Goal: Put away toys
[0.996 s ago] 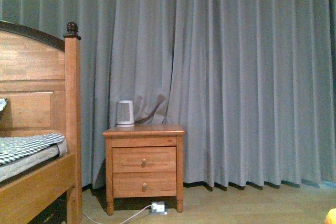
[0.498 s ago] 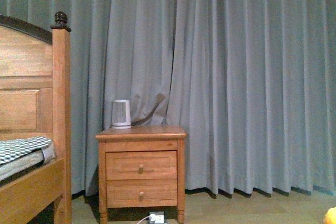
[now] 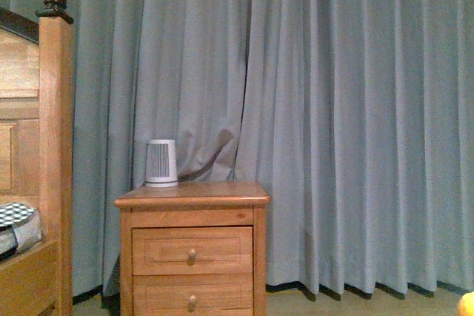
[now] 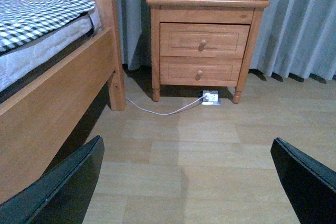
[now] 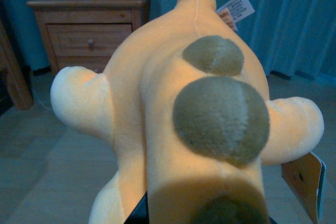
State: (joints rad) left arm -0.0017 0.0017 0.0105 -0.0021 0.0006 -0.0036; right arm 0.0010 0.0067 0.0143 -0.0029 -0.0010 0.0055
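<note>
Gaping wide, the left gripper (image 4: 186, 148) held nothing, and its two dark fingers (image 4: 60, 184) stood well apart above the bare wooden floor (image 4: 210, 145). From the right gripper (image 5: 139, 214) only a dark sliver showed under the plush animal (image 5: 173, 108), so the fingers themselves were almost hidden; the toy was lifted off the floor directly in front of that wrist, so it seemed to be gripped there. The plush was orange-yellow with round brownish patches (image 5: 220, 119) along its back, two pale limbs spread to the sides, a white label (image 5: 236, 8) near its far end and a card tag (image 5: 304, 179) at its side. In the front view only a small orange edge of it appeared in the lower right corner. Farther away, a wooden nightstand (image 3: 192, 253) with two drawers stood against the grey-blue curtain (image 3: 341, 109), with a small white ribbed device (image 3: 161, 163) on its top. A white cable (image 4: 157, 111) ran on the floor to a socket block (image 4: 211, 97) under the nightstand. On the left was a wooden bed (image 4: 58, 98) with a checked cover (image 4: 37, 17).
</note>
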